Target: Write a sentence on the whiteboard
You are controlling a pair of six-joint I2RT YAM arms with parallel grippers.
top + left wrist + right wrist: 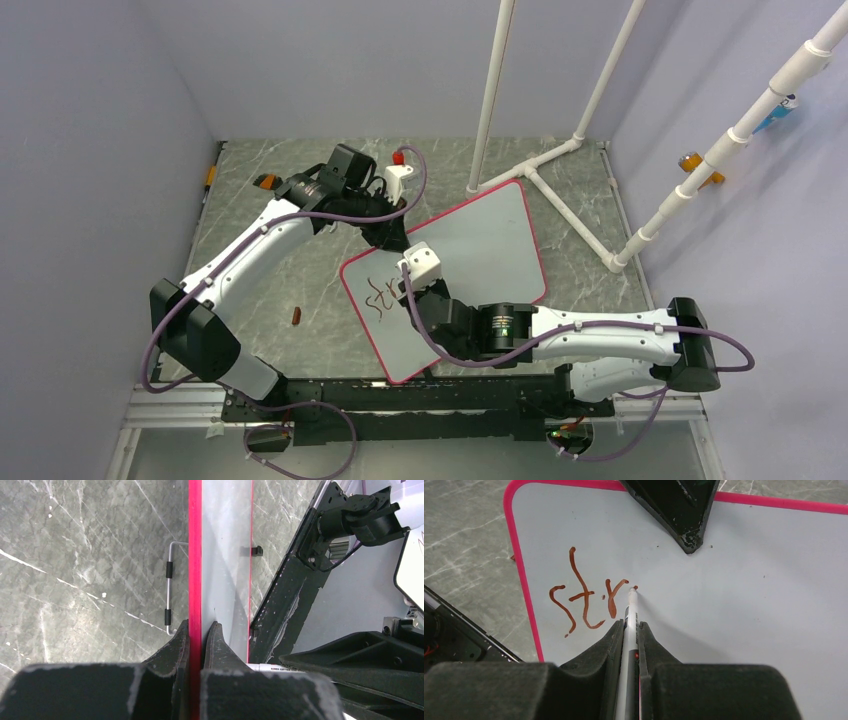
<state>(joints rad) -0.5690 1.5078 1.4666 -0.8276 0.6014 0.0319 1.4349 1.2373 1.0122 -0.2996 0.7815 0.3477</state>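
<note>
The whiteboard [480, 240] is held up tilted over the table, glossy white with a pink-red rim [195, 555]. My left gripper [196, 630] is shut on that rim at the board's far edge [392, 232]. On the near left part of the whiteboard stands the start of the sentence [584, 597], the dark-red letters "str" [380, 298]. My right gripper [629, 626] is shut on a white marker [631, 607]. The marker's tip rests on the whiteboard just right of the "r", beside a small red dot. From above, the right gripper [415, 288] covers the marker.
A white pipe frame [560, 175] stands on the table behind the whiteboard's right corner. A small brown piece [296, 317] lies left of the board. A wire stand [169, 590] shows under the board's edge. A black rail [400, 395] runs along the near edge.
</note>
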